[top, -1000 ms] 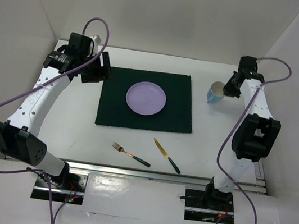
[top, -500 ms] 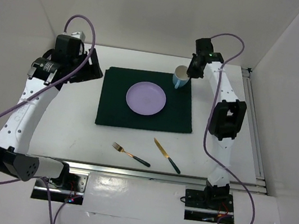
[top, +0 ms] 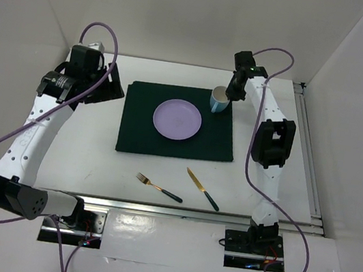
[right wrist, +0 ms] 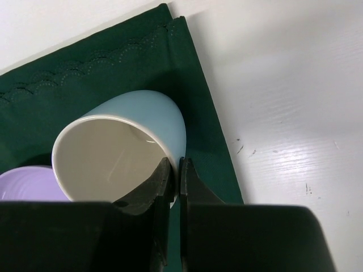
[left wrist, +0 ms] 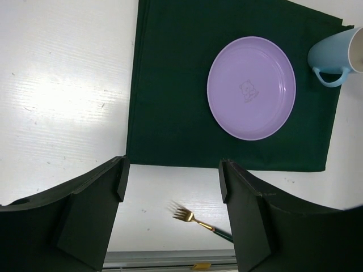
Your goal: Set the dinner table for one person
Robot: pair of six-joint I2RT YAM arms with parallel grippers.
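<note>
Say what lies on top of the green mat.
The mat carries a purple plate at its middle. The right hand holds a tilted blue mug over its far right corner; contact cannot be told. Cloth beneath the plate is covered.

We see plain white walls [top: 200, 15] at nine, twelve and three o'clock around the dinner table [top: 82, 155]; a metal rail [top: 156, 209] at six o'clock.

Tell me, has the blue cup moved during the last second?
Yes. The cup, pinched by the right gripper, went left: from the bare table right of the green mat to over the mat's far right corner.
</note>
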